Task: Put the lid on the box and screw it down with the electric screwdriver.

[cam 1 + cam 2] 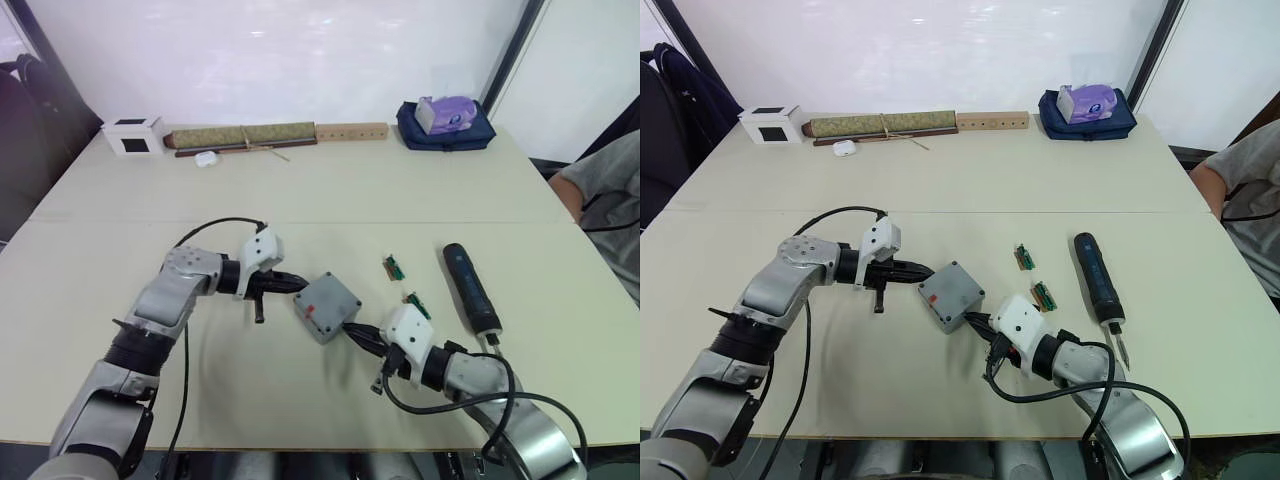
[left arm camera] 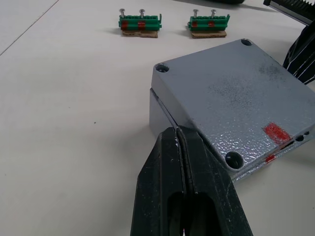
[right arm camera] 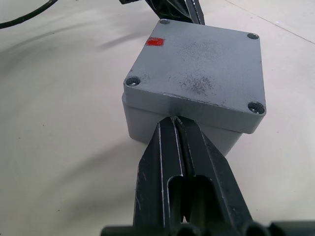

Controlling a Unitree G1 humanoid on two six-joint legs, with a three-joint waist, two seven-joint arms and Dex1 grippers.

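Lid (image 3: 197, 69) seated on box (image 3: 167, 123), mid-counter (image 1: 330, 190). Left tool (image 2: 181, 142) closed, tips at box side; right tool (image 3: 178, 129) closed, tips at opposite side. Screwdriver (image 1: 470, 288) lies right, apart.

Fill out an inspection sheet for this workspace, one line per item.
Surface: pale beige table, seam across the middle.
Job's things: flat grey plastic lid sits on the deeper grey plastic box; corner holes look unscrewed. Long black pen-style electric screwdriver lies apart, untouched.
Clutter: two small green strips; white cube with black face, rolled mat, wooden bar, blue pouch with purple pack along the far edge.
Grippers: left gripper and right gripper, fingers shut, press opposite sides of the box.
Cables: black leads on both arms.
Surroundings: a person's arm at the right edge.
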